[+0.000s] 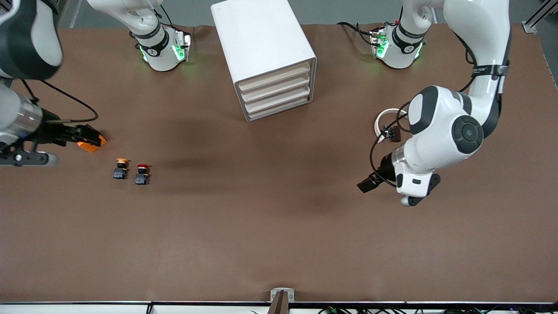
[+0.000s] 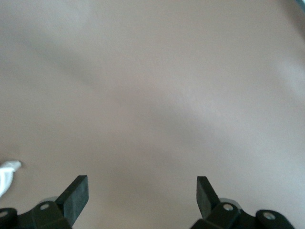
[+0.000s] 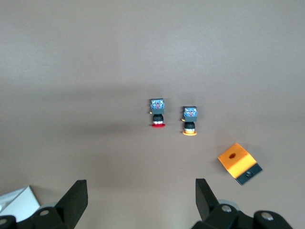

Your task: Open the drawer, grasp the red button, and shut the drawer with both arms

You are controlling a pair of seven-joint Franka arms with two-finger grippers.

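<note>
You're at the start: drawer cabinet (image 1: 272, 65) shut, red button (image 1: 142, 174) untouched, left gripper (image 2: 142, 193) and right gripper (image 3: 141, 196) both spread empty, so judge the drawer pull first.

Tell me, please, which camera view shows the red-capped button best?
The right wrist view: the red-capped button sits central and unobstructed, its cap and body distinct, beside the orange-capped button. The front view shows it only small, toward the right arm's end of the table. The left wrist view shows none of it.

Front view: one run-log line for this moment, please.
white four-drawer cabinet: drawers shut | red-capped push button: on table beside yellow-capped button | left claw: open, over bare table | right claw: open, empty
</note>
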